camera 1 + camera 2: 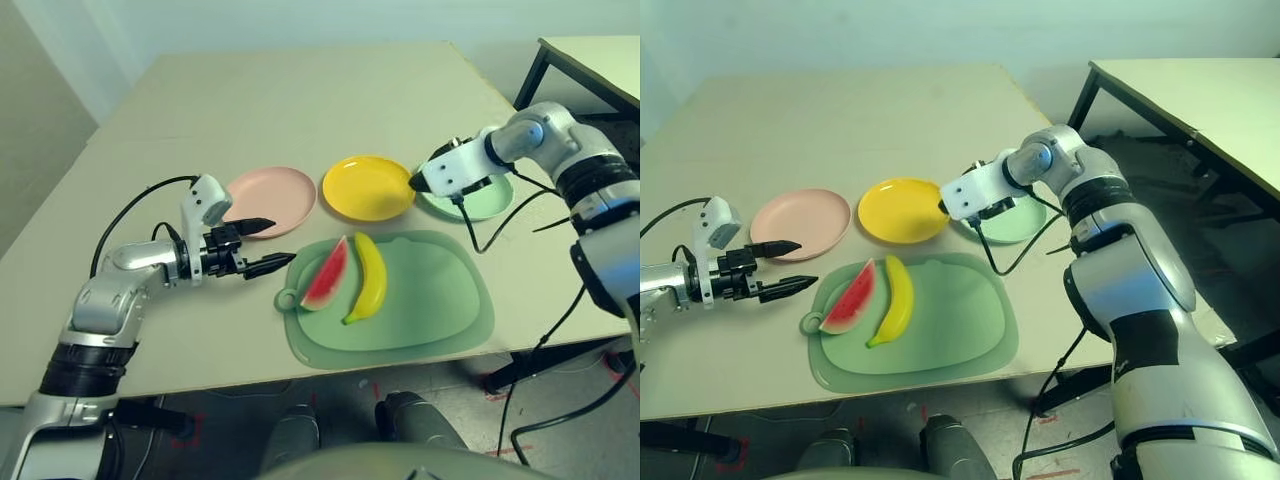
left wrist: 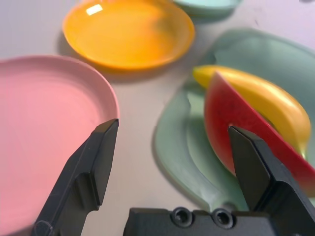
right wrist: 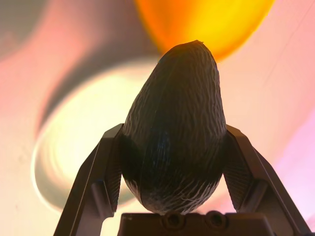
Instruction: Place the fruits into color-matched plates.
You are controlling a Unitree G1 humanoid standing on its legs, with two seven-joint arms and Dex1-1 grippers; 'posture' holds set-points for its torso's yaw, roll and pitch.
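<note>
Nearest on the worktop (image 1: 300, 110), the green cutting mat (image 1: 420, 310) is carrying the watermelon wedge (image 1: 328, 275) and the banana (image 1: 369, 276), lying side by side but not touching. Just beside the mat's handle end, the left pincer (image 1: 270, 246) is hovering with its fingers spread wide, grasping nothing. Farther back, the pink plate (image 1: 272, 200) and the yellow plate (image 1: 367, 187) are sitting bare. Over the mint green plate (image 1: 487, 204), the right pincer (image 3: 172, 157) is clenching the dark avocado (image 3: 174, 128) between both fingers.

Mint plate (image 1: 492, 200) partly behind right arm
</note>
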